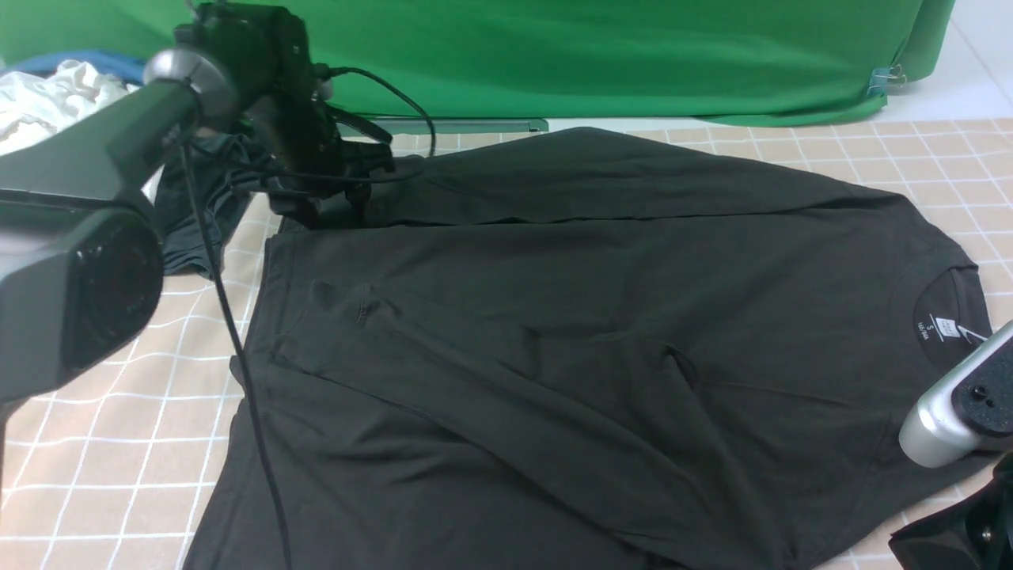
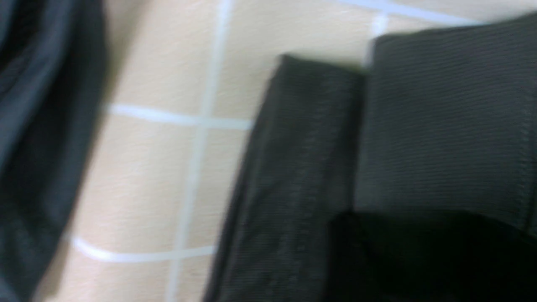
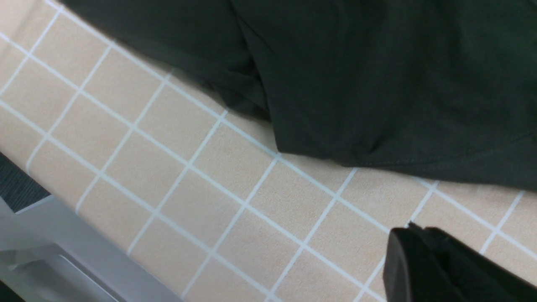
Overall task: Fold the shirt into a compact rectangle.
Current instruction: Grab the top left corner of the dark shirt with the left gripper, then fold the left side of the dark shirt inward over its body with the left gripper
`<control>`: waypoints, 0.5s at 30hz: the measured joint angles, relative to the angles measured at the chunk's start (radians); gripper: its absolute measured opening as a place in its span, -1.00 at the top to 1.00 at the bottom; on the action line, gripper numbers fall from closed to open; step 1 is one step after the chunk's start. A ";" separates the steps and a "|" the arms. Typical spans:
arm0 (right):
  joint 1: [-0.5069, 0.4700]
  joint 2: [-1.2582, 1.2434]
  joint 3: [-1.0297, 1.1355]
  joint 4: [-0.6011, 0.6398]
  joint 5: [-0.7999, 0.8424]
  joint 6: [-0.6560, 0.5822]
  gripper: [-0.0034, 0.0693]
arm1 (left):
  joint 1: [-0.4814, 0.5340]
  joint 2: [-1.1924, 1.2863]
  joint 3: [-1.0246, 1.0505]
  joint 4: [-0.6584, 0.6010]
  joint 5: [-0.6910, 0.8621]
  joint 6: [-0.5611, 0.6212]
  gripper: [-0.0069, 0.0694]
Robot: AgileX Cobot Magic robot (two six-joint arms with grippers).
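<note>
Because the shirt (image 1: 554, 317) is soft, light cotton, I expect it to sag, crease and drag on the checked tablecloth (image 1: 119, 443) rather than hold a line. I judge it best taken at corners, seams and hems, pinched through both layers, and never in the loose middle. It lies spread across most of the tablecloth, hem to my left and collar to my right, with wrinkles over the body and what looks like a sleeve folded in along the far edge.

At far left a white garment (image 1: 47, 103) and a smaller dark garment (image 1: 198, 222) sit beside it; neither is mine to fold. My left gripper (image 1: 320, 202) hangs at the far left corner of the shirt, at or just above the hem (image 2: 440, 126). That wrist view is blurred, but the jaws are still spread, not yet pinching fabric.

Further right, the neck label (image 1: 944, 326) marks the collar. My right gripper (image 3: 419, 251) is raised near the shirt's near right edge, apart from it, over bare tablecloth. Its jaws are pressed together and hold nothing that I can see.
</note>
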 joint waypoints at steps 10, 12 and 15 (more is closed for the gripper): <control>0.000 -0.001 0.000 0.000 0.001 0.000 0.82 | -0.027 -0.044 -0.001 0.090 0.000 0.005 0.71; 0.000 -0.001 0.000 0.000 0.001 0.000 0.82 | -0.027 -0.062 -0.001 0.088 0.002 0.009 0.71; 0.000 -0.001 0.000 0.000 0.002 0.002 0.82 | -0.027 -0.160 -0.001 0.081 0.018 0.046 0.71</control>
